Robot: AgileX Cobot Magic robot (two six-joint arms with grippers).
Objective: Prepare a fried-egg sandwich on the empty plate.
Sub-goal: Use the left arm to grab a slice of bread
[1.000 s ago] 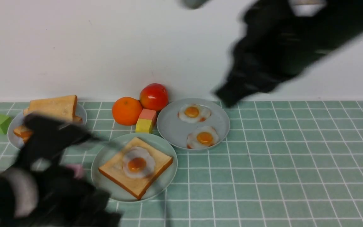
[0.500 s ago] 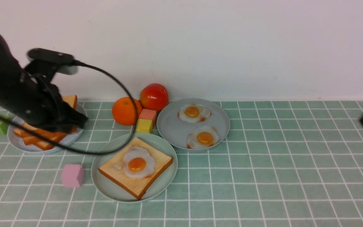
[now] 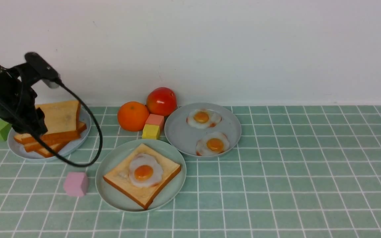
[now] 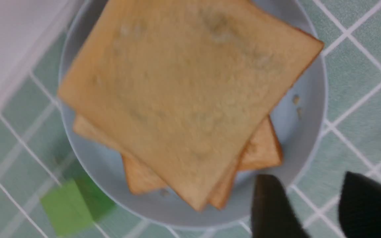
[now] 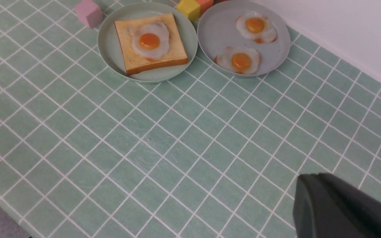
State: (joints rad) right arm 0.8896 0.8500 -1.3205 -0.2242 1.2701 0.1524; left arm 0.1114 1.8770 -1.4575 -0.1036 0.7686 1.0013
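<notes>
Mint-green plate (image 3: 109,193) holds toast slice (image 3: 121,180) and egg (image 3: 143,172) — my left gripper (image 4: 309,185) gapes empty beside the toast stack (image 4: 184,99), my right gripper (image 5: 313,191) closed.

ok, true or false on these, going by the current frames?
1. An egg lies on the toast on the mint plate. True.
2. A second slice covers that egg. False: it is uncovered.
3. The grey plate holds two eggs. True.
4. The left gripper holds toast. False: it is open and empty, by the toast stack.
5. The pink cube sits on the mint plate. False: it stands beside the plate.
</notes>
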